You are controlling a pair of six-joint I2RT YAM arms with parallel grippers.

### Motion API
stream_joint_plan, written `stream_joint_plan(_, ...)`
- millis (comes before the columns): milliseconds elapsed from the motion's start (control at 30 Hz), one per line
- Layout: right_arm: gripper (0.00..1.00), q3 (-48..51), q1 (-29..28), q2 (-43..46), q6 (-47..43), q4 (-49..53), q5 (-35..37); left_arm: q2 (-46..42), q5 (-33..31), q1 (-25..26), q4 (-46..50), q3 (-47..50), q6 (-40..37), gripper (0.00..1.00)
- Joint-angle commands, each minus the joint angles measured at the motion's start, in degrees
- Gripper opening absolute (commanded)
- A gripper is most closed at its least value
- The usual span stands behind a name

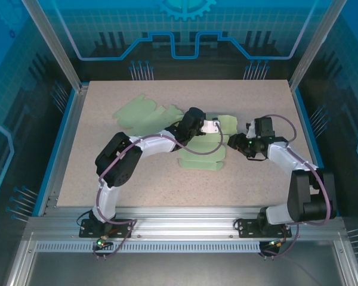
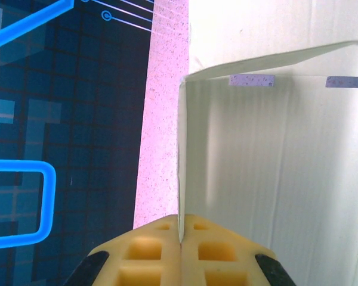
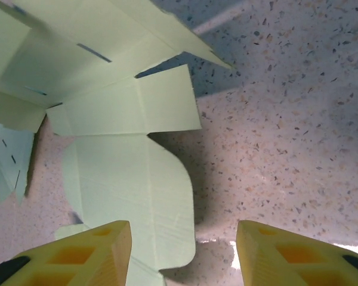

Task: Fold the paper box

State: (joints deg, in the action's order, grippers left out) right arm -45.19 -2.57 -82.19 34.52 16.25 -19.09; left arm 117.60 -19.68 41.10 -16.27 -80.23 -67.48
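— Any way in from the near left?
— Wide open along the near-left table (image 1: 77, 179), bare right up to the left arm (image 1: 149, 145).
— Through the middle?
— Barred by that arm, slanting across to the paper box (image 1: 203, 156). Walled further by a raised panel (image 2: 238, 167), pinched in the left gripper (image 2: 180, 241).
— Far side?
— Partly taken at far left by a flat spare sheet (image 1: 140, 113); free at far right.
— Beneath the right gripper (image 3: 184, 244)?
— Half open over a rounded flap (image 3: 137, 190) on one side, bare table on the other.
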Motion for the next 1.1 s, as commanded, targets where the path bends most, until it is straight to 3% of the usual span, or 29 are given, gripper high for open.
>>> stream_joint_plan(0,0.51,-0.50,0.45,-4.10,0.63,-6.76,-0.11,-0.10,1.08,-0.15,-1.87,-0.22,0.73,0.00)
stream_joint_plan(200,0.51,-1.63,-0.10,-12.36,2.36,-16.43,-3.48,0.41,0.76,-0.22,-2.26,-0.32,1.05,0.00)
stream_joint_plan(467,0.51,-1.30,-0.50,-15.50,3.47,-24.12,-5.84,0.55,0.80,-0.21,-1.94,-0.29,1.26,0.00)
stream_joint_plan(1067,0.41,-2.71,-4.17,-10.81,3.12,-23.07,-4.26,1.52,0.69,-0.22,-1.10,-1.14,2.02,0.00)
